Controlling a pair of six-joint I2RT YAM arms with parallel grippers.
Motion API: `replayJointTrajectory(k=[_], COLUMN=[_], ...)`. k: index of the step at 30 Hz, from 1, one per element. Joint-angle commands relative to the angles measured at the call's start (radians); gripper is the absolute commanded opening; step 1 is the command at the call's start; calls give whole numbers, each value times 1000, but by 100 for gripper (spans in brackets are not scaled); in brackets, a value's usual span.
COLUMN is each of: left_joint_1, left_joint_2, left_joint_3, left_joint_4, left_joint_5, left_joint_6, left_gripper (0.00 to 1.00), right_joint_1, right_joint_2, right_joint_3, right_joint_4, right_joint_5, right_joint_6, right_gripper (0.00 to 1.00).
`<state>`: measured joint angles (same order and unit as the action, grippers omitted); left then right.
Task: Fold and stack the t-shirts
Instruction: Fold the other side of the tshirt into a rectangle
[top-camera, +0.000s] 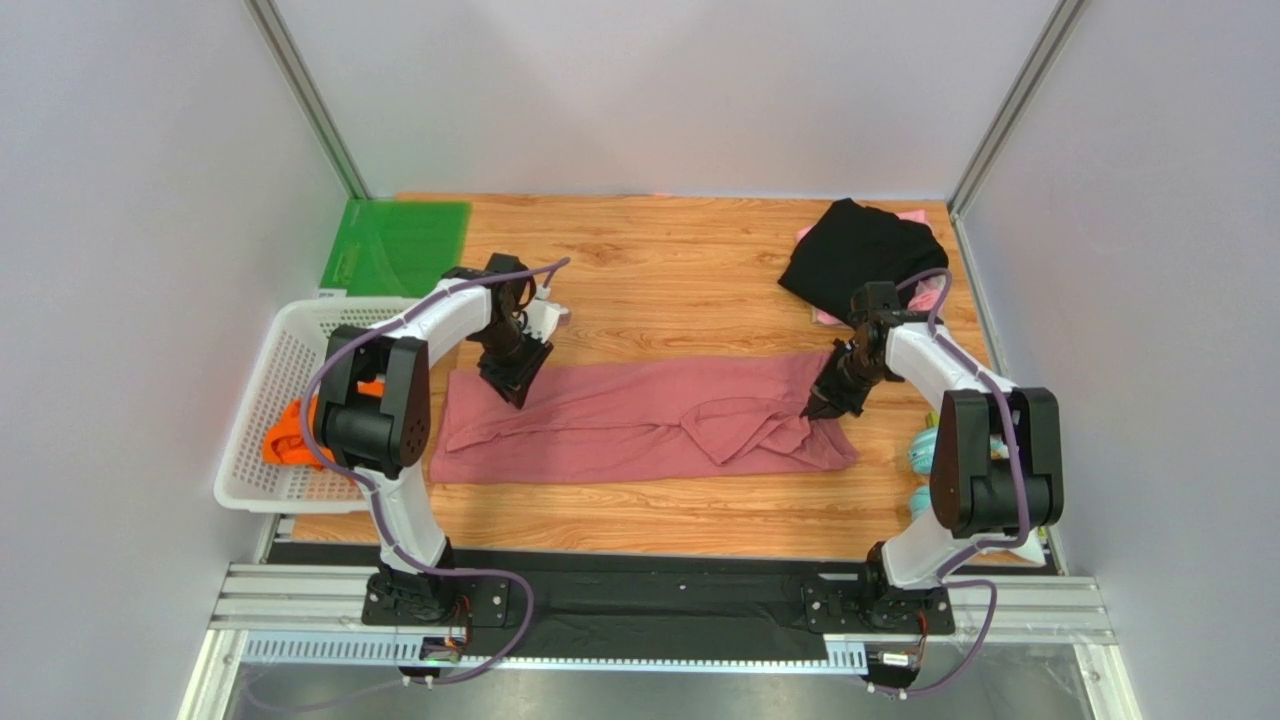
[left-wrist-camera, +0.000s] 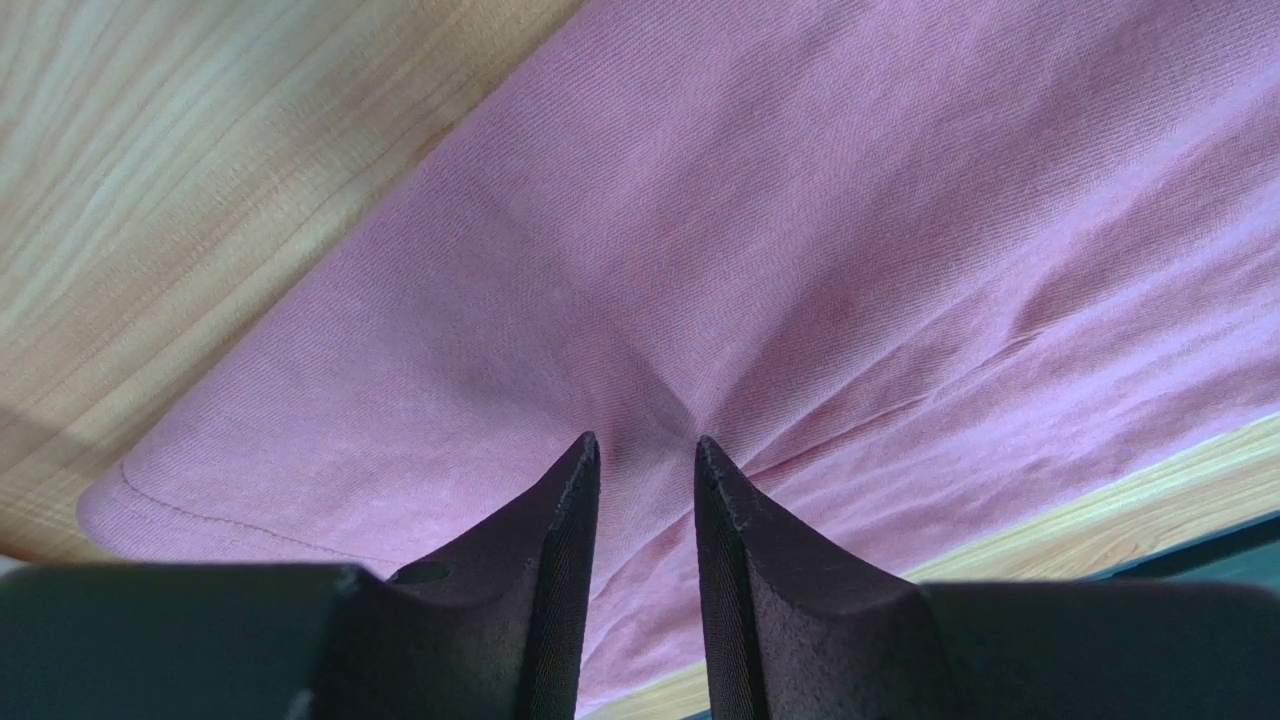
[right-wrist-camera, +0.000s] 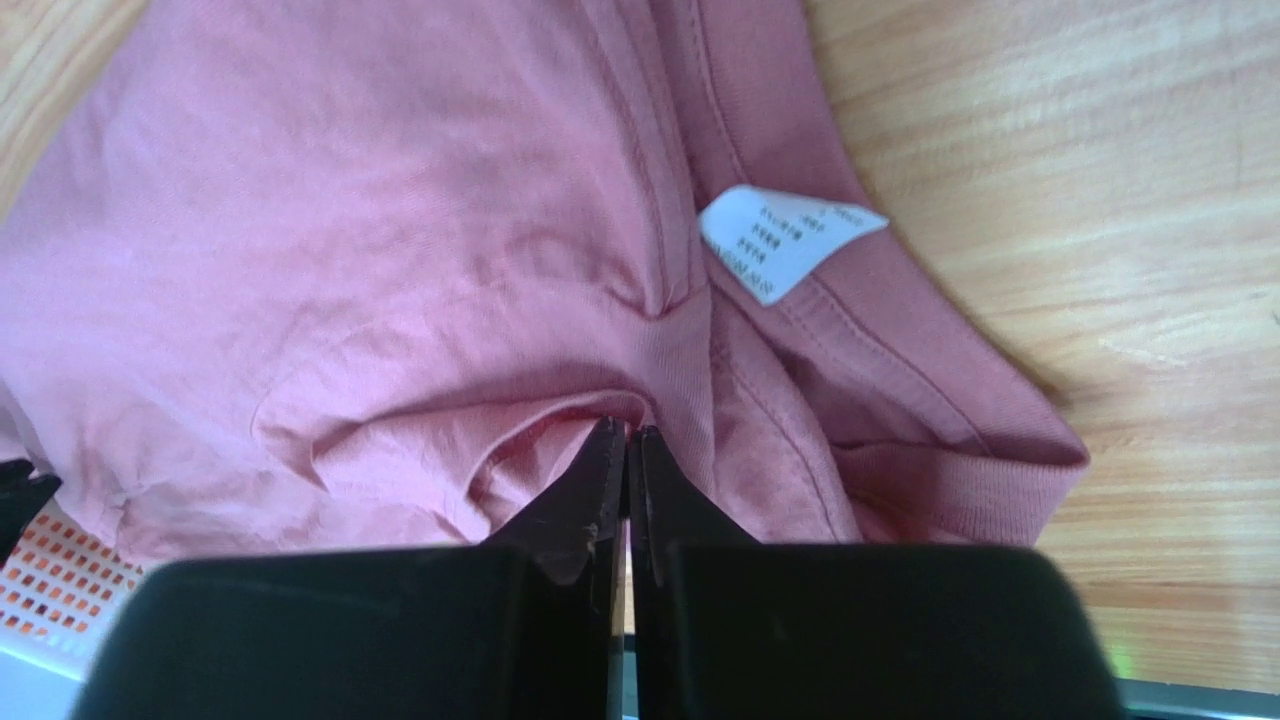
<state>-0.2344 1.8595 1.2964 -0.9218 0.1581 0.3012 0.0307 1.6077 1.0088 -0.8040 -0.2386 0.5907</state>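
Note:
A large dusty-rose t-shirt (top-camera: 631, 423) lies as a long folded band across the wooden table. My left gripper (top-camera: 516, 381) stands on its far left corner. In the left wrist view its jaws (left-wrist-camera: 646, 443) are apart, tips pressed into the cloth (left-wrist-camera: 781, 225), which puckers toward the gap. At the right end my right gripper (top-camera: 828, 404) is shut (right-wrist-camera: 625, 431), pinching a fold of the shirt (right-wrist-camera: 376, 255) just below the neckband, near the white label (right-wrist-camera: 784, 240). A black t-shirt (top-camera: 861, 255) lies heaped at the back right on a pale pink one (top-camera: 825, 317). An orange one (top-camera: 286, 435) is in the basket.
The white mesh basket (top-camera: 248, 450) hangs over the table's left edge. A green sheet (top-camera: 398, 248) lies at the back left corner. Something pale teal (top-camera: 921, 450) sits beside the right arm. Grey walls close in the table on three sides.

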Motion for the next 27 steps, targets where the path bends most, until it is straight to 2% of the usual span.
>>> replayJointTrajectory(k=[1, 5, 9, 10, 11, 13, 14, 17, 19, 23, 27], left_joint_1=[-2, -2, -2, -2, -2, -2, -2, -2, -2, -2, -2], left_joint_2=[-51, -52, -54, -52, -56, -54, -54, -56, -57, -60, -68], left_joint_3=[-3, -6, -6, -5, -5, -3, -2, 3, 0, -5, -9], left_joint_4=[9, 11, 12, 12, 12, 14, 14, 12, 12, 12, 14], left_joint_5=[1, -2, -3, -5, -5, -5, -5, -6, -8, -8, -9], left_joint_6=[18, 19, 19, 19, 19, 21, 21, 22, 22, 22, 21], left_gripper=[36, 36, 36, 36, 36, 36, 36, 36, 36, 36, 36], right_joint_1=[17, 40, 73, 81, 87, 107, 115, 147, 158, 179, 279], right_joint_2=[-113, -228, -328, -345, -368, -387, -397, -391, -387, -390, -295], right_joint_3=[-9, -16, -93, -114, -134, -206, -229, -285, -268, -120, -20], right_joint_4=[-11, -75, -116, -123, -139, -143, -138, -159, -184, -189, -149], right_joint_5=[-44, -62, -80, -90, -91, -119, -131, -143, -108, -110, -90], right_joint_6=[15, 20, 34, 37, 38, 43, 46, 49, 35, 78, 115], right_gripper=[0, 0, 3, 7, 16, 21, 30, 43, 45, 46, 45])
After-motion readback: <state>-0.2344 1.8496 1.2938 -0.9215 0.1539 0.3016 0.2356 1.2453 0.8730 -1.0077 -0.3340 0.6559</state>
